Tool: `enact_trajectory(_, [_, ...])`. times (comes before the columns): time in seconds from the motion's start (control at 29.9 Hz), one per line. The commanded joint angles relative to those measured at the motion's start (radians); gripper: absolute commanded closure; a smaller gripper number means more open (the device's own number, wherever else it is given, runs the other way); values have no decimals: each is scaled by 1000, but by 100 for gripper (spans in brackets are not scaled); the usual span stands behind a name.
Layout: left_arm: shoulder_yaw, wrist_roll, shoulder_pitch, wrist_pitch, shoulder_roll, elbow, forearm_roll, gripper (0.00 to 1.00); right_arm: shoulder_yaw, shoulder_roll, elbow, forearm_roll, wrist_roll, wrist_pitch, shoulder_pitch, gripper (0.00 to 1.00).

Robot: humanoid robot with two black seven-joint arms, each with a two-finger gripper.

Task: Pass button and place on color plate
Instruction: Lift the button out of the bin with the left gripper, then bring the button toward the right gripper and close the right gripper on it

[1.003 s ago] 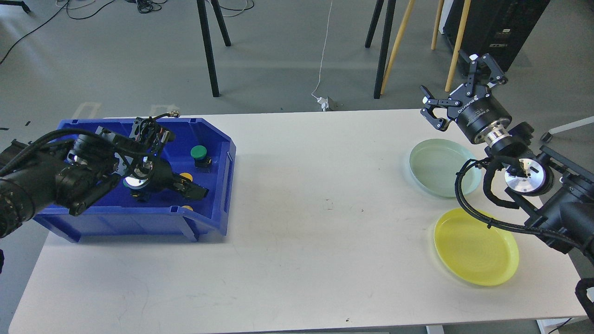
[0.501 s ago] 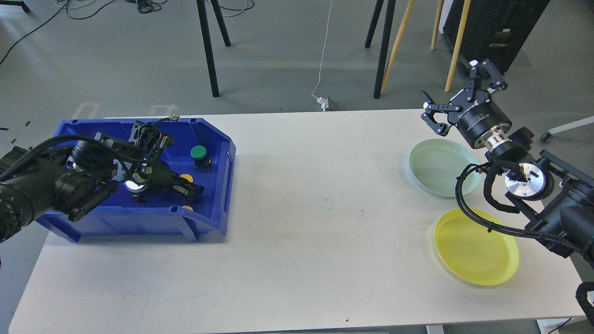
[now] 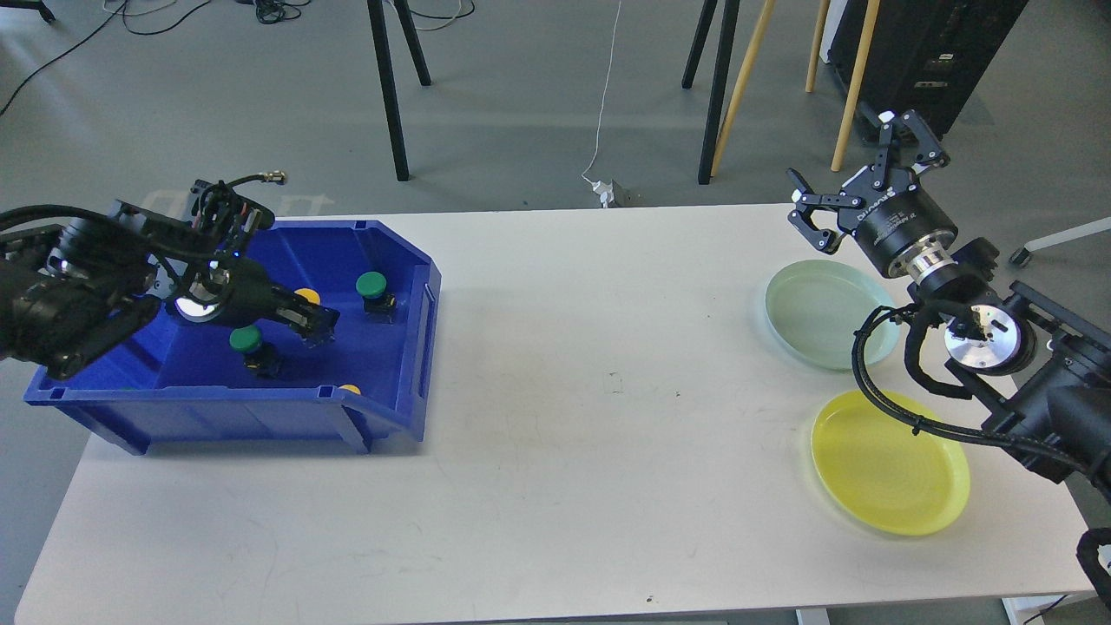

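**Yellow button comes up out of the bin**

White table (image 3: pixel 555 417) on a grey workshop floor, blue bin (image 3: pixel 382 417) at the left end. The left gripper (image 3: pixel 314 323) has lifted and pulled back since a second ago, and now it's clamped on a yellow button (image 3: pixel 305 297), held above the bin floor! That looks like the pick done, handover next. Green buttons (image 3: pixel 371 284) remain inside. Over on the far side, the right gripper (image 3: pixel 859 182) waits with fingers spread wide, holding nothing, above the green plate (image 3: pixel 825 312), yellow plate (image 3: pixel 890 473) just beside it.
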Motion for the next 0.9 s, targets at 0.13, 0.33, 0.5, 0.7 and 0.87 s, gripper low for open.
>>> enact_trajectory(0.13, [-259,0,-27,-6,163,-235,-258,97,-9,-113,243,-176,0,-67,-28,0])
enact_trajectory(0.33, [-362,0,45,-6,13,-306,-721,97,-22,-311,628,-402,0,-151,-242,0])
enact_trajectory(0.5, [-365,0,69,-6,-175,-281,-786,97,-12,-369,764,-369,-4,-147,-280,1])
enact_trajectory(0.7, [-365,0,117,-6,-317,-174,-780,97,-78,-287,749,-206,-15,-144,-172,1])
enact_trajectory(0.87, [-365,0,124,-6,-339,-140,-781,97,-228,-179,663,-145,-17,-121,-20,1])
